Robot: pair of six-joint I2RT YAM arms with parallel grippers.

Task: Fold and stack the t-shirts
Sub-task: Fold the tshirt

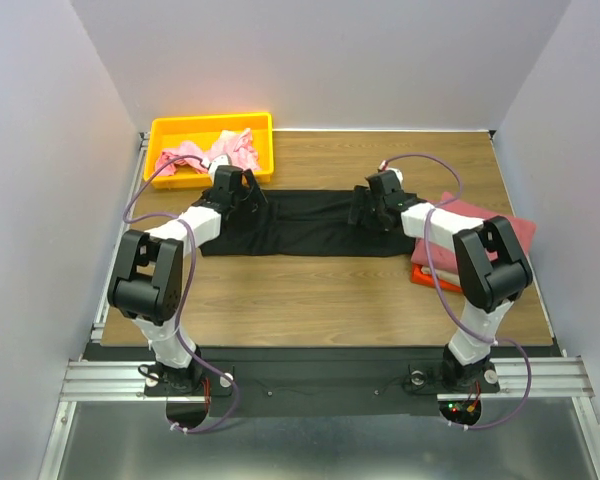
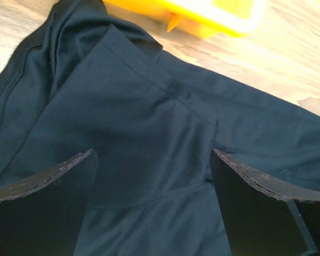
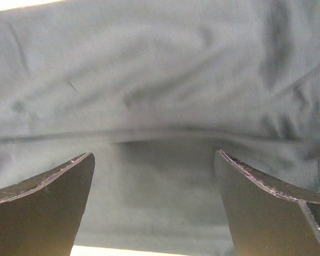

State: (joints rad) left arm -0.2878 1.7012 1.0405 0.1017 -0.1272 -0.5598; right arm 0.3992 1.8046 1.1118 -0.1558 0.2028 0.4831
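Tee point(image 1: 300, 225), black, is laid flat on counter point(image 1: 310, 295), long axis running L-R across both arms. Left hand point(image 1: 240, 196) is poised over its L end, right hand point(image 1: 370, 206) over R end. Both are spread wide w/ nothing gripped.

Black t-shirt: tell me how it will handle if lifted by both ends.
The black t-shirt probably sags limply between grips: it lies flat with soft creases. Thin cloth, so likely light. Pushed, it probably bunches, as its folded edge suggests.
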